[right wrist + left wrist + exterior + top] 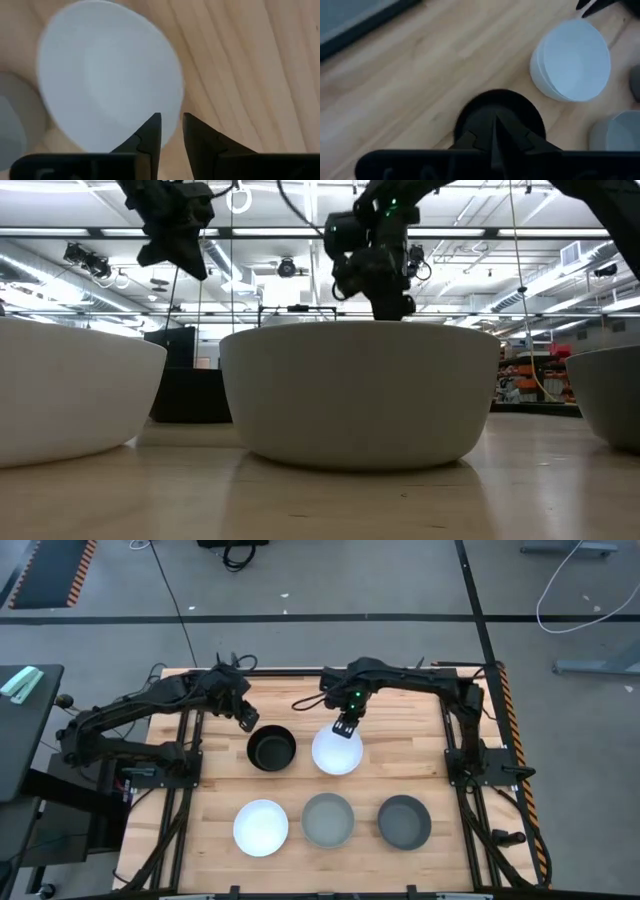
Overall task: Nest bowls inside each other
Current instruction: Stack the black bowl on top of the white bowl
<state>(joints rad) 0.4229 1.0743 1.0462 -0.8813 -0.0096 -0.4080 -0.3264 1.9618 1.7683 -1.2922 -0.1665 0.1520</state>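
Five bowl places show in the high view. The black bowl (271, 749) and a white bowl (337, 750) stand in the far row. Another white bowl (261, 827), the mid grey bowl (328, 819) and the dark grey bowl (404, 821) stand in the near row. The far white bowl (570, 60) shows a doubled rim, as if one white bowl sat in another. My right gripper (346, 727) is at that bowl's far rim, its fingers nearly together. My left gripper (245, 718) hangs shut above the black bowl's (500, 107) far-left side. My right gripper (171, 125) comes from above at the white bowl's far rim (172, 107), one finger (150, 132) over the inside and the other (200, 137) outside, the rim running into the narrow gap. The bowl rests at table level, upright.
The wooden table's far part (400, 690) lies bare behind the bowls. Black frame rails run along the table's left (185, 780) and right (465, 770) sides. In the low view the mid grey bowl (360, 395) fills the middle and hides the far white bowl.
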